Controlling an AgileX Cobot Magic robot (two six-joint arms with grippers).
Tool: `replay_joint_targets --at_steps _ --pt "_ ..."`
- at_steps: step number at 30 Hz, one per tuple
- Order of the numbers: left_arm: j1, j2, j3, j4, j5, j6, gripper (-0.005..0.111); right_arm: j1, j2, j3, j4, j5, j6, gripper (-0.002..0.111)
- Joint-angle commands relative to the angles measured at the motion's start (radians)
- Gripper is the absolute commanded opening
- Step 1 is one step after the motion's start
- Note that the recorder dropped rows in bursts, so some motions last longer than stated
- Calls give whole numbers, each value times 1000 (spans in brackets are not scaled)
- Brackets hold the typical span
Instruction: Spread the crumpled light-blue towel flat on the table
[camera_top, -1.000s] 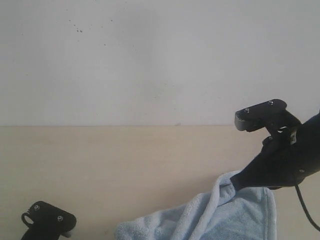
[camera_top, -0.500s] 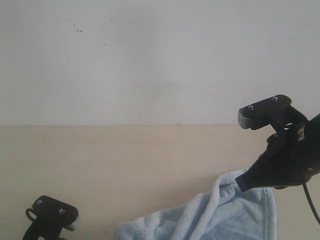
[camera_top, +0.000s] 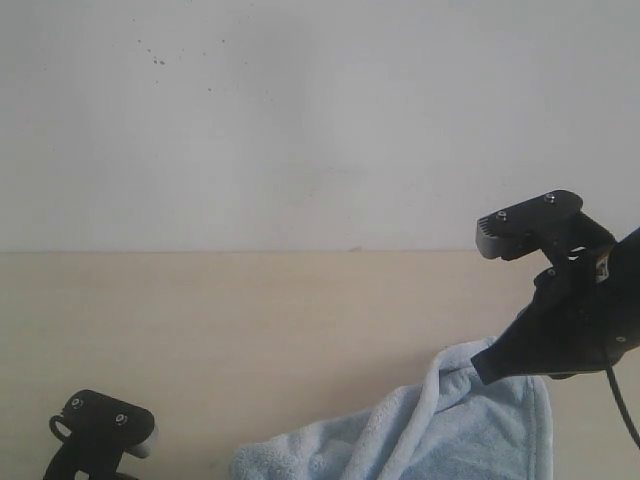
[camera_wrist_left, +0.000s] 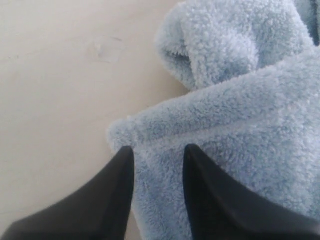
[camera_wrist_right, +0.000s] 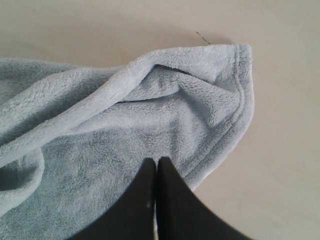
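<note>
Left pincer (camera_wrist_left: 157, 152) astride towel (camera_wrist_left: 235, 100) hem

Fluffy terry towel (camera_wrist_right: 125, 125) on smooth matt wood-look table (camera_top: 250, 320).

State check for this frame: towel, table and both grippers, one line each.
towel: crumpled, folded over itself, not yet flat; one hemmed corner lies on the table.
table: bare wood apart from the towel.
left gripper: jaws partly open, straddling a towel edge.
right gripper: shut, fingers pressed together over the towel; whether it pinches cloth is unclear.
</note>
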Motion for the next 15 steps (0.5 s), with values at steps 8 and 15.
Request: replay_joint_targets --at_steps 8,15 --pt "2 -7 0 87 12 -12 33 0 -12 3 14 2 -20 0" --pt "2 -59 0 177 34 -269 33 0 -12 3 20 2 -22 0"
